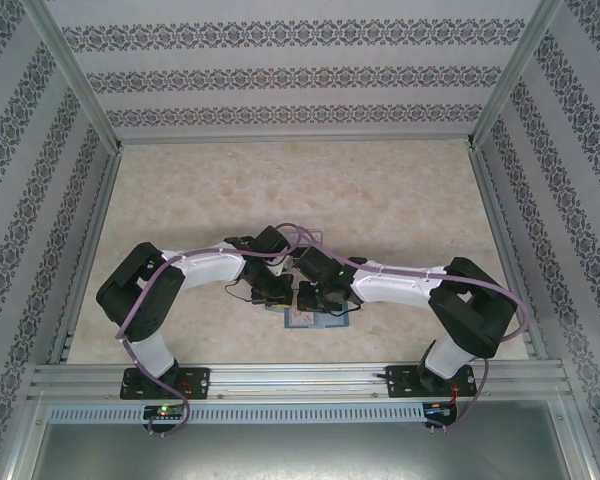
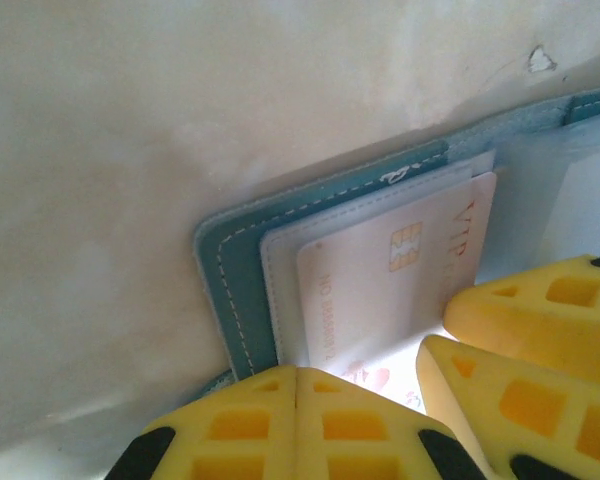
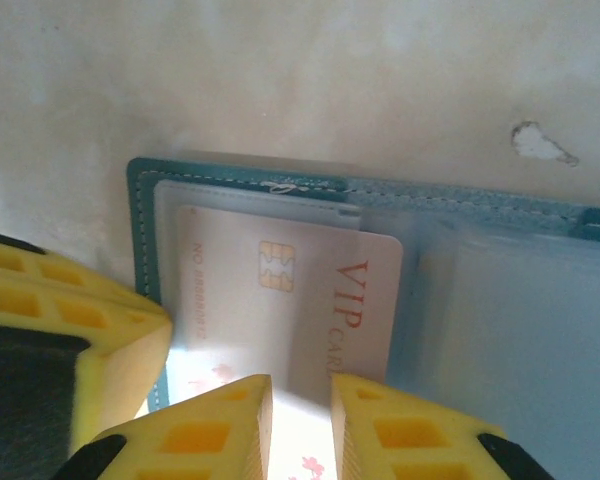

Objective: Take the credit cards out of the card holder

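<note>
The card holder [image 3: 140, 200] was of soft teal material, matt, with stitched edges; its inner sleeves [image 3: 520, 300] were clear, glossy plastic; the credit card [image 3: 280, 310] was smooth pale plastic with a shiny metallic chip [image 3: 276, 265]; the fingers [image 3: 205, 435] of the right gripper [image 3: 300, 392] were matt yellow plastic.

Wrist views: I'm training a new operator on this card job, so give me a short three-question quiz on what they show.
1. True or false: the card lies clear of the wallet.
2. The card's red lettering reads: A) VIP B) VISA C) BANK
3. Fill in: the left gripper has its jaws ____.
Key: 1 false, it lies on the open wallet; 2 A; 3 shut.
</note>
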Available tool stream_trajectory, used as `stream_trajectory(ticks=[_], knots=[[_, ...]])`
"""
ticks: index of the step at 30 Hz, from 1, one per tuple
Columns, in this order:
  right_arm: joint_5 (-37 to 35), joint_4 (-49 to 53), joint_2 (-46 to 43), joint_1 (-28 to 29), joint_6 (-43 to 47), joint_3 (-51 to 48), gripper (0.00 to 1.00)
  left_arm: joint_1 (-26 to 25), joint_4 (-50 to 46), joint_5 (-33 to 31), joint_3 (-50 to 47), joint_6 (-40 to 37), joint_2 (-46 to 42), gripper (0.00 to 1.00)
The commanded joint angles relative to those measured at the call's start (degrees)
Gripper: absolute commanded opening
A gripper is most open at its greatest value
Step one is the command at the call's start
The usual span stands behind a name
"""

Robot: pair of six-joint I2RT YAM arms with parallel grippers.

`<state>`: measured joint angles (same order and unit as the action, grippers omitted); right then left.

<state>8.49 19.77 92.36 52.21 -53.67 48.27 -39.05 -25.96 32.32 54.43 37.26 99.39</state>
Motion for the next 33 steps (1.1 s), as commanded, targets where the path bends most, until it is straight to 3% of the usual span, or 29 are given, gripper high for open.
stream_trajectory(ticks=[1, 18, 33], knots=[[-0.23, 0.00, 1.46, -0.53, 1.08, -1.07, 0.25, -0.77, -2.43, -1.28, -0.20, -1.71, 0.36, 0.00], [-3.91, 5.69, -0.59, -0.48, 2.65, -0.33, 0.27, -0.77, -3.84, -2.00, 0.59, -2.20, 0.45, 0.00], [-2.69, 3.39, -3.52, -0.57, 1.93, -1.25, 0.31, -0.92, -3.07, -1.98, 1.38, -0.57, -2.40, 0.00]])
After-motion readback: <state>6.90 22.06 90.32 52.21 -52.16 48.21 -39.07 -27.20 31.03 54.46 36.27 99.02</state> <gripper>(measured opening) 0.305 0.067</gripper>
